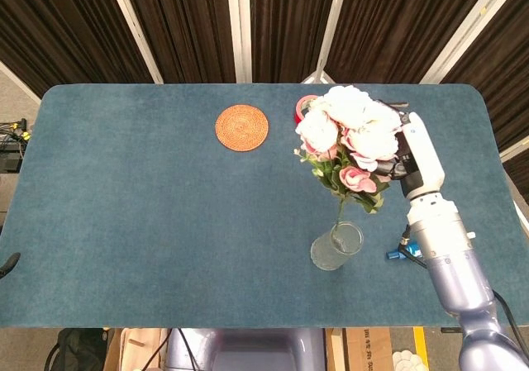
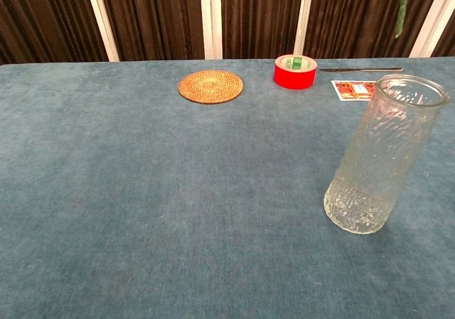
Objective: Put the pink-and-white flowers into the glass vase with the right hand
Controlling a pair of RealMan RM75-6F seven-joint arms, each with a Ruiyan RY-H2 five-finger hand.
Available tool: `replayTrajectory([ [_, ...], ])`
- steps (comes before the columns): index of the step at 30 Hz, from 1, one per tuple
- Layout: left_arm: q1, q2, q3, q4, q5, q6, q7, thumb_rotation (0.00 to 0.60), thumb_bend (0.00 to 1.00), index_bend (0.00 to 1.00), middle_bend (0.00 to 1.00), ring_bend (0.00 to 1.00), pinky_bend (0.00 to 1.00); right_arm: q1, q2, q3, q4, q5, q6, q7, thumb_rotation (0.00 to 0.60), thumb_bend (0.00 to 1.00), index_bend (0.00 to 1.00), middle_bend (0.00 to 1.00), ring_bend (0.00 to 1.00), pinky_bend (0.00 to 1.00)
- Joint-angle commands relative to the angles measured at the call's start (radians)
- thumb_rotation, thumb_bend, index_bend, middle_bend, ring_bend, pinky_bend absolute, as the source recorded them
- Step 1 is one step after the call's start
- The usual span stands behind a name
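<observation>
The pink-and-white flowers (image 1: 347,140) hang above the glass vase (image 1: 337,246), stem end near its rim. The right hand (image 1: 405,152) grasps the bunch. The bouquet is probably light and top-heavy with soft blooms: hold the stiffer stems. The left hand is almost out of sight.
</observation>
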Motion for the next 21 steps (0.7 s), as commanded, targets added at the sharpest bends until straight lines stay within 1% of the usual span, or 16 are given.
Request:
replayTrajectory([
  [1, 0.002, 0.002, -0.001, 0.000, -0.001, 0.003, -0.007, 0.600, 0.22, 0.10, 0.00, 0.00, 0.11, 0.016, -0.048, -0.041, 0.000, -0.035, 0.046, -0.010, 0.600, 0.39, 0.51, 0.46, 0.53, 0.22],
  [5, 0.004, 0.002, -0.004, 0.000, -0.004, 0.008, -0.013, 0.600, 0.22, 0.10, 0.00, 0.00, 0.11, 0.019, -0.081, -0.071, 0.003, -0.057, 0.077, -0.020, 0.600, 0.39, 0.51, 0.47, 0.53, 0.22],
  [10, 0.004, -0.001, -0.006, -0.002, -0.007, 0.007, -0.003, 0.600, 0.22, 0.10, 0.00, 0.00, 0.11, 0.018, -0.144, -0.123, 0.039, -0.126, 0.106, -0.024, 0.600, 0.39, 0.51, 0.47, 0.53, 0.22],
  [21, 0.004, -0.006, -0.005, -0.006, -0.002, 0.010, 0.012, 0.600, 0.22, 0.10, 0.00, 0.00, 0.11, -0.027, -0.190, -0.187, 0.129, -0.226, 0.058, 0.034, 0.600, 0.39, 0.51, 0.47, 0.53, 0.22],
])
